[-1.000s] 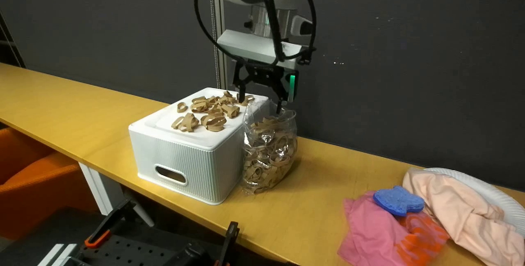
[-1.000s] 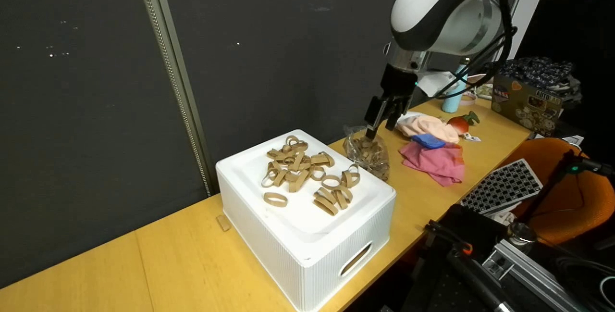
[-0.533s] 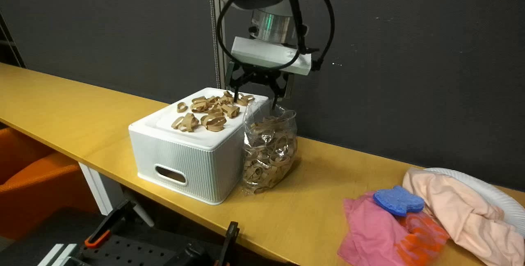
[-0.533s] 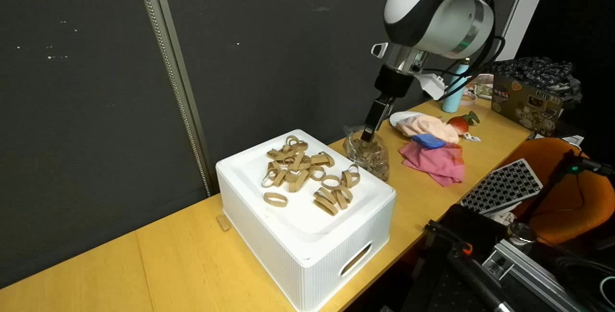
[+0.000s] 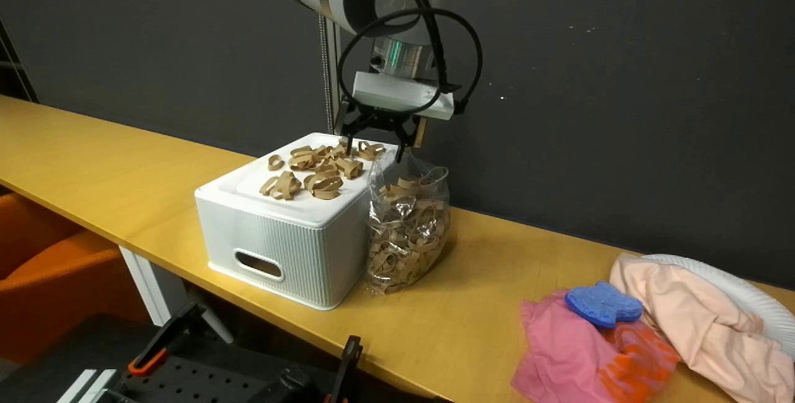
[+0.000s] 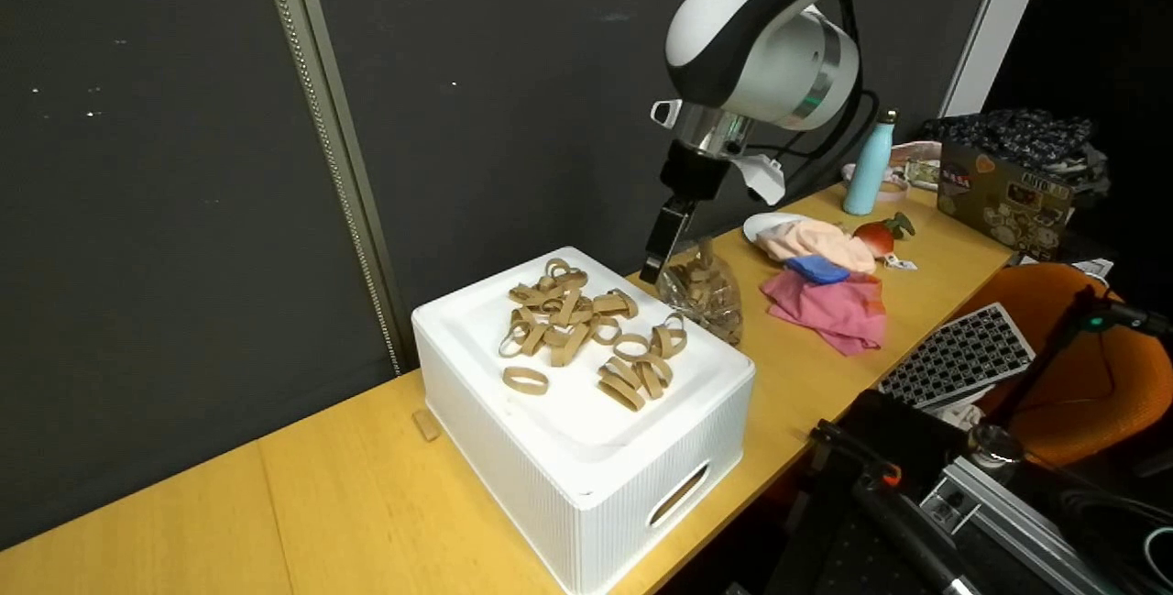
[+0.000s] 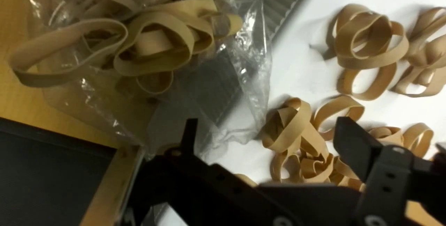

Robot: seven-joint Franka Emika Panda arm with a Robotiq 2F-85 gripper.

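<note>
Black gripper (image 5: 374, 156), spread, pinching nothing, above a clear bag (image 5: 408, 229) and white box (image 5: 304, 260), towards the back edge of the tabletop (image 6: 339, 503). Apparently partway along: tan bands (image 6: 570, 346) left loose on the box, many more already bagged. Farther off, pink cloth (image 6: 829, 313) by the front edge, carton (image 6: 971, 201) near the far corner.

Blue textured sponge (image 5: 604, 304) on crumpled pink-and-orange cloth (image 5: 571, 353) — pale peach cloth (image 5: 702, 322) beside, partly over white ridged plate (image 5: 742, 291). Slim light-blue bottle (image 6: 869, 171) near round red, green-topped object (image 6: 875, 237) — brown sticker-covered box (image 6: 999, 196) farther along.
</note>
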